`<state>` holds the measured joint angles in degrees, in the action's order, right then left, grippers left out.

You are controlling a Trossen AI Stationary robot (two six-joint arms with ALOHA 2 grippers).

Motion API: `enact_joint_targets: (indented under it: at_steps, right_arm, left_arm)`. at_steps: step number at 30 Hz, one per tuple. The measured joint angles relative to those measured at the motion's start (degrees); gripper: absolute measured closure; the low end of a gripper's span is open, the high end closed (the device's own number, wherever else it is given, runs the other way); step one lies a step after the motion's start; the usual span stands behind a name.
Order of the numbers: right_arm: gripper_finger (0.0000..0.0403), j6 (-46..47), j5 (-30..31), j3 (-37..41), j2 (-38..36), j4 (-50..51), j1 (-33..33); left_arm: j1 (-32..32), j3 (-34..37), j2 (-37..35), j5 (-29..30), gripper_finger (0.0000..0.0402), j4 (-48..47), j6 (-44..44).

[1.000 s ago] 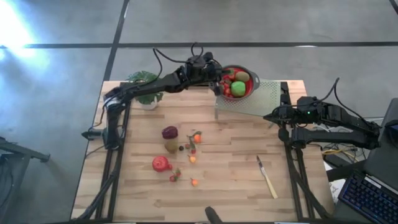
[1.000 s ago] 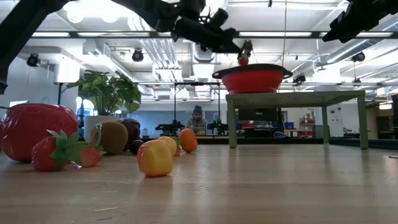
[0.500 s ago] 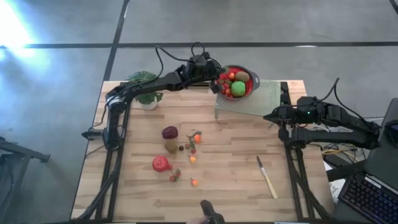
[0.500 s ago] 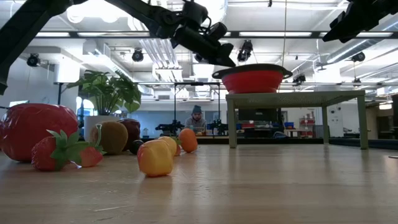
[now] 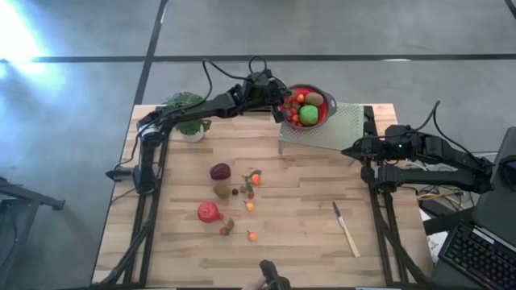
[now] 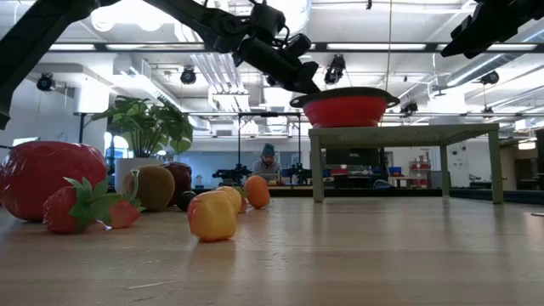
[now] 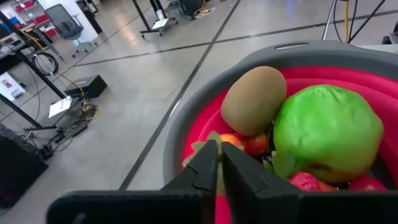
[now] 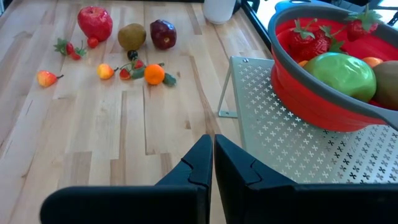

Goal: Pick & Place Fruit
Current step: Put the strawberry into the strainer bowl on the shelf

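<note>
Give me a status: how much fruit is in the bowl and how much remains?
Done: a green apple, a kiwi and some strawberries sit in the red bowl. In hand: a strawberry; the left gripper hangs over the bowl's rim, the fruit still at its fingertips. Left: about a dozen loose fruits on the table.

Bowl (image 7: 186, 140) cut off at the edge.

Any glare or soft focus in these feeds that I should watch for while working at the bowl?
High view: a bright patch of glare washes out the floor at the upper left, well away from the red bowl. Low view: ceiling lights bloom overhead, and the near fruit, like the big strawberry, looks soft. Left wrist view: the green apple is clear, while the fingers nearest the lens blur.
</note>
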<state>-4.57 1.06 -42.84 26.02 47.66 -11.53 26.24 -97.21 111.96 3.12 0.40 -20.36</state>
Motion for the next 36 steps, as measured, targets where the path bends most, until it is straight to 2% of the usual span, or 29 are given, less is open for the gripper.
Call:
enact_joint_targets:
  at_steps: [9,21,28,36]
  right_arm:
    - [0.0390,0.0,0.0,0.0,0.0,0.0,0.0]
    - [0.0390,0.0,0.0,0.0,0.0,0.0,0.0]
    - [0.0390,0.0,0.0,0.0,0.0,0.0,0.0]
    - [0.0390,0.0,0.0,0.0,0.0,0.0,0.0]
  left_arm:
    - [-0.1,0.0,-0.2,0.0,0.0316,-0.1,0.0]
    - [-2.8,0.0,-5.6,-0.1,0.0307,-3.9,-0.2]
    - [-6.5,0.0,-9.7,-0.1,0.0307,-12.7,-0.5]
    - [-12.6,0.0,-15.0,-0.1,0.0305,-28.8,-0.4]
